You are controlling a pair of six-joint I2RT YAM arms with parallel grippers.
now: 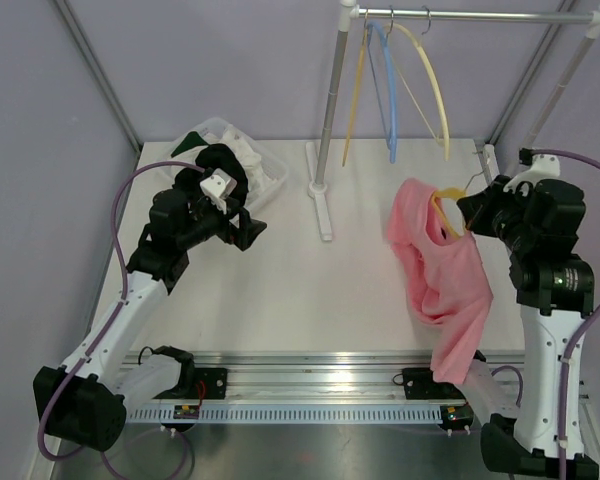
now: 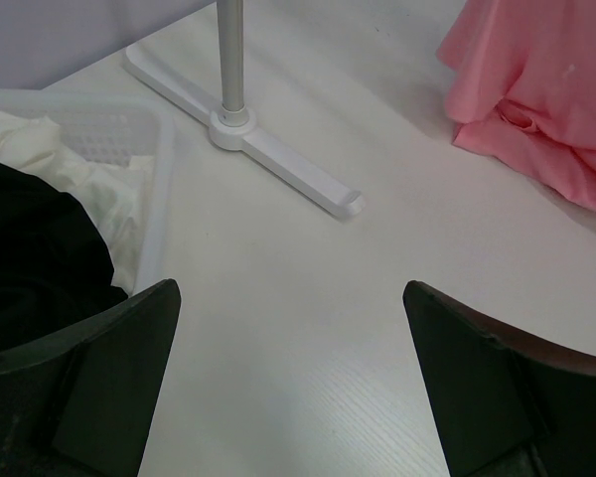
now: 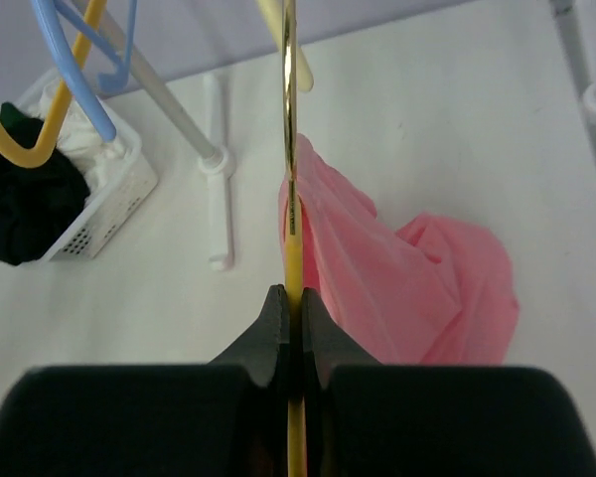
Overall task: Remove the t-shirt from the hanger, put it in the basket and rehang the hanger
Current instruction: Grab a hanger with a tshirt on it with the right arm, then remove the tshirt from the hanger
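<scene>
The right hand point(image 1: 472, 208) is raised over the right side of the table point(image 1: 310, 290), its two fingers pressed together on a yellow hanger point(image 1: 443, 204). In the right wrist view the right hand point(image 3: 293, 298) pinches the yellow hanger point(image 3: 292, 260) edge-on, and the hanger's metal hook rises straight up from between the fingers.

The pink t-shirt point(image 1: 442, 280) is on that hanger, just left of the right hand. It droops from it in loose folds, and in the overhead view its lower end overlaps the metal rail at the near edge of the table. From the right wrist, the pink t-shirt point(image 3: 417, 283) bunches below and to the right of the hanger; from the left wrist, the pink t-shirt point(image 2: 546, 89) shows with folds touching the tabletop.

The left hand point(image 1: 242, 228) is well apart from the shirt, over the left side of the table beside a white basket point(image 1: 272, 172) holding black and white clothes. The left hand point(image 2: 290, 328) has its fingers spread wide with nothing between them.

A clothes rack point(image 1: 322, 190) stands at the back, with a blue hanger point(image 1: 386, 95) and two more yellow ones on its bar.
</scene>
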